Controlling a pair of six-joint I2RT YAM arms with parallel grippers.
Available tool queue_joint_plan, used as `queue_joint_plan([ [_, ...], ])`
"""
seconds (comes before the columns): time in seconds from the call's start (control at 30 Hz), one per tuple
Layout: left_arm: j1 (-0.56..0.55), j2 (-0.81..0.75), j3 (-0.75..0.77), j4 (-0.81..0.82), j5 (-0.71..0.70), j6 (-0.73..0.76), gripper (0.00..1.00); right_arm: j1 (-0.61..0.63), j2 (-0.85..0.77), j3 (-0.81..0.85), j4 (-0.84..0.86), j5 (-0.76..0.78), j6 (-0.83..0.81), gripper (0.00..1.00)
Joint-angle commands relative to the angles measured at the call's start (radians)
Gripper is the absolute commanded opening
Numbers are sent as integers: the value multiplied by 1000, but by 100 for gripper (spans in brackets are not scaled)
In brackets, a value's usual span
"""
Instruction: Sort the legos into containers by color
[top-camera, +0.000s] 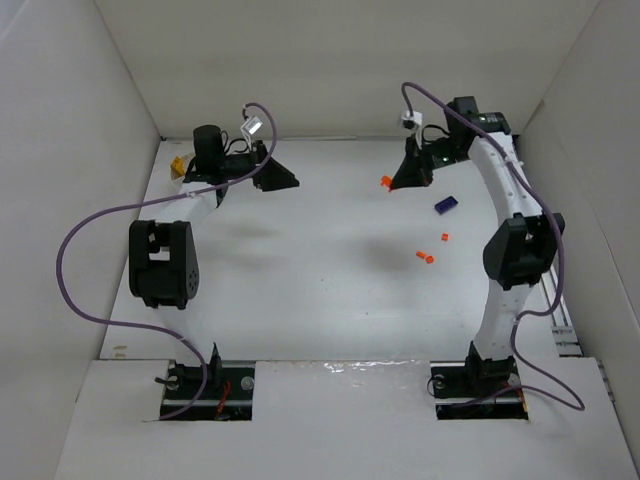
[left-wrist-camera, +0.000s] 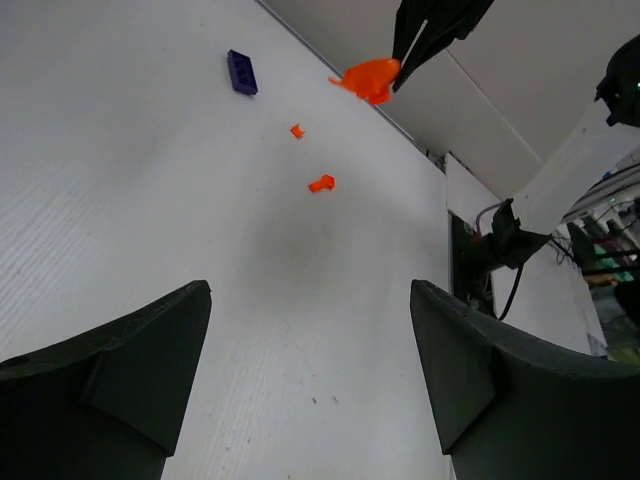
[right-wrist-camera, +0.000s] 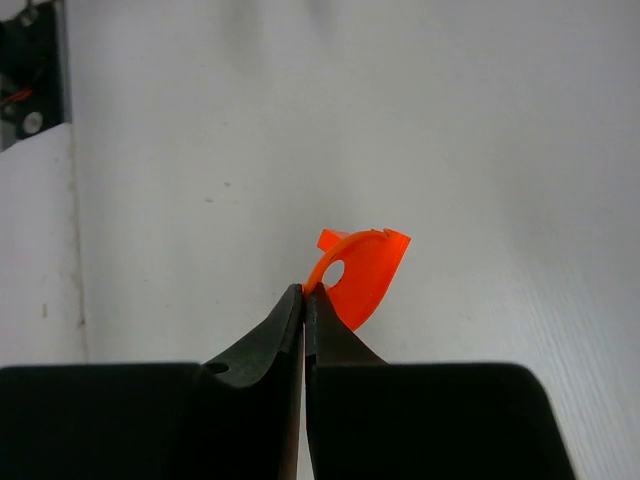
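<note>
My right gripper (right-wrist-camera: 304, 292) is shut on the edge of a flat, curved orange lego (right-wrist-camera: 365, 275) and holds it above the table at the far middle (top-camera: 386, 181). The left wrist view also shows this piece (left-wrist-camera: 368, 78), pinched at the fingertips. A dark blue brick (top-camera: 446, 204) (left-wrist-camera: 241, 72) and two tiny orange pieces (top-camera: 445, 237) (top-camera: 425, 258) lie on the table to the right. My left gripper (left-wrist-camera: 310, 290) is open and empty, above bare table at the far left (top-camera: 283, 181). A yellow piece (top-camera: 178, 165) shows behind the left arm. The white bowl is hidden.
White walls (top-camera: 80, 150) enclose the table on the left, back and right. Purple cables (top-camera: 75, 250) loop from both arms. The right arm's base (left-wrist-camera: 490, 250) shows at the table's near edge.
</note>
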Motion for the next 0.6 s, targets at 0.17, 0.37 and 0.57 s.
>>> queue_joint_plan([
  [0.17, -110, -168, 21, -177, -49, 474, 78, 112, 23, -7, -106, -263, -191, 0],
  [0.37, -215, -185, 71, -485, -81, 950, 76, 133, -11, -79, -106, -272, -275, 0],
  [0.57, -275, -187, 90, -550, -100, 1154, 75, 173, -45, -107, -106, -254, -296, 0],
])
